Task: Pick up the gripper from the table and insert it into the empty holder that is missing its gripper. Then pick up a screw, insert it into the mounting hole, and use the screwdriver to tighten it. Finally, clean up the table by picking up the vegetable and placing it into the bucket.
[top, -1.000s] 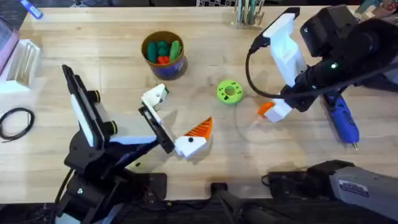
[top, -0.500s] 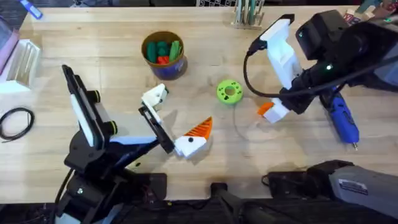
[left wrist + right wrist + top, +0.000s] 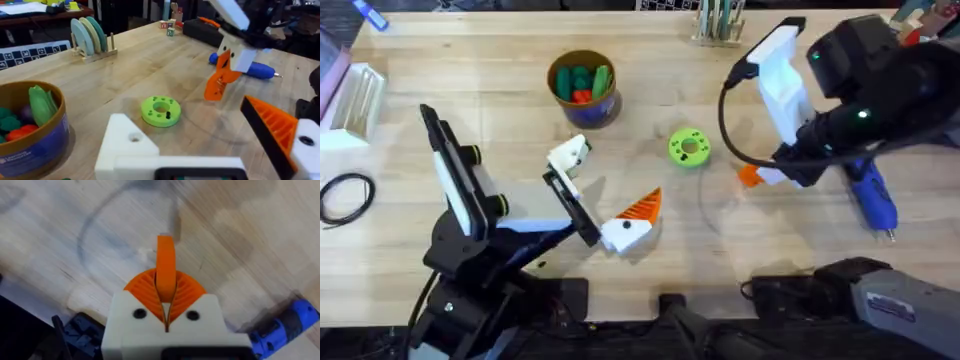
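Note:
My right gripper (image 3: 761, 177) is shut on the gripper (image 3: 749, 177), a loose orange ribbed finger, held just above the table (image 3: 650, 270) right of centre. In the right wrist view the piece (image 3: 165, 260) sticks out from between the orange pads (image 3: 142, 287). My left gripper (image 3: 605, 185) stands open at the centre: one jaw carries the bare white holder (image 3: 570, 155), the other a white block with an orange finger (image 3: 642, 207). The holder (image 3: 127, 145) is in front in the left wrist view. The blue screwdriver (image 3: 872, 198) lies at the right. The bucket (image 3: 558, 70) holds a dark green vegetable (image 3: 578, 79) among other toys.
A bright green disc (image 3: 688, 147) with holes lies between the two grippers, a small dark pin standing on it (image 3: 168, 115). A black cable loop (image 3: 345, 195) and a clear box (image 3: 350, 105) sit at the left. A rack of plates (image 3: 90, 35) stands at the far edge.
The right arm's wrist swayed a little left, then back right, while the held orange piece stayed at nearly the same spot. The left arm has not moved.

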Controlling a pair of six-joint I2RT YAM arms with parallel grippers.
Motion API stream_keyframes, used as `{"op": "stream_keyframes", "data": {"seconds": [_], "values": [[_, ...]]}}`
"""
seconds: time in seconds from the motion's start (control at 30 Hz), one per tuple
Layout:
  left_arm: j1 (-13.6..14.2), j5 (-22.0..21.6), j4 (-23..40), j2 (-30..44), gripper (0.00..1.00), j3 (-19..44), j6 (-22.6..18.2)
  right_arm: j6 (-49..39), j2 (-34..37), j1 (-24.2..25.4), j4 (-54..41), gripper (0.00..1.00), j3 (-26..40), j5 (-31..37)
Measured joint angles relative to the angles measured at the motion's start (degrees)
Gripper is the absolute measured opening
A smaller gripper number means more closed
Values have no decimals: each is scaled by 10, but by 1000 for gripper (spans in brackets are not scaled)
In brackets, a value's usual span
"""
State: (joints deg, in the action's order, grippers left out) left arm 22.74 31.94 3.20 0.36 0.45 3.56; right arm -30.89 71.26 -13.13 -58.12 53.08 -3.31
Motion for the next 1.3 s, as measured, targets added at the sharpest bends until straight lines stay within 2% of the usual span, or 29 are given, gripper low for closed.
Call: {"op": "stream_keyframes", "data": {"seconds": [0.17,0.23,0.37,0.47,0.57,0.63,0.93,1.1,1.3], "values": [[0,0,0,0,985,0,0,33,-81,0,-13,13,5,-3],[0,0,0,0,985,0,0,62,-117,0,-3,12,10,-24],[0,0,0,0,988,0,0,133,-171,2,87,11,11,-135],[0,0,0,0,987,0,0,219,-172,2,223,11,-7,-226],[0,0,0,0,986,0,0,320,-141,2,335,10,-43,-307],[0,0,0,0,984,0,0,374,-105,3,377,10,-61,-360],[0,0,0,0,987,0,0,514,77,-1,419,10,-72,-609],[0,0,0,0,986,0,0,579,147,-33,482,10,-72,-686],[0,0,0,0,987,0,0,686,193,-84,629,10,-72,-740]]}}
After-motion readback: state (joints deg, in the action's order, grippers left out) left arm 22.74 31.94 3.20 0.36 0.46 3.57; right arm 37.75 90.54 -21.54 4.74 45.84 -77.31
